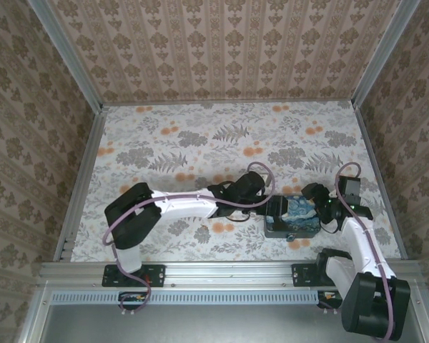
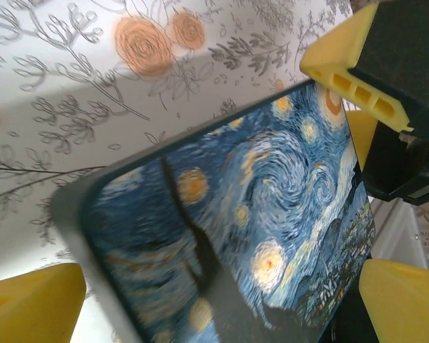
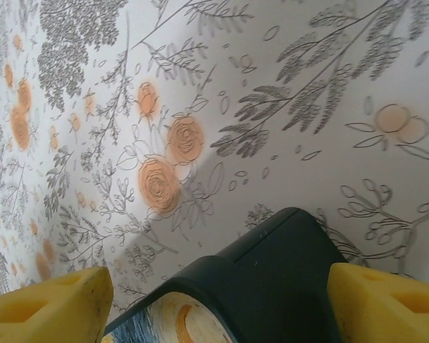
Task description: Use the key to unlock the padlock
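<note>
One tiny dark padlock [image 1: 291, 236], as far as I can judge, is the small speck on the near wall of the rectangular box printed with a blue-and-yellow starry-night painting [image 1: 293, 214]. It sits at about 6 o'clock of the lid in the top view and is too small there to make out its shackle or keyhole.

The main risk, I think, is to the box rather than the lock. Both arms crowd it from the sides while the padlock faces the near edge. A nudge from either side could turn or slide the box and swing the lock out of reach. The two grippers could also knock each other, since one right-hand finger stands just beside the lid's far corner in the left wrist view. I cannot tell where the key is, so any move toward the keyhole looks premature.

The left gripper [image 1: 267, 209] is at 9 o'clock of the box. Its yellow fingers [image 2: 36, 300] are spread wide, straddling the painted lid and gripping nothing; I cannot tell whether they touch the box. The right gripper [image 1: 319, 207] is at 3 o'clock. Its fingers [image 3: 386, 300] are spread less wide and empty, with a dark rounded corner of the box between them.

Around everything lies the floral-printed table top [image 1: 200, 136].
</note>
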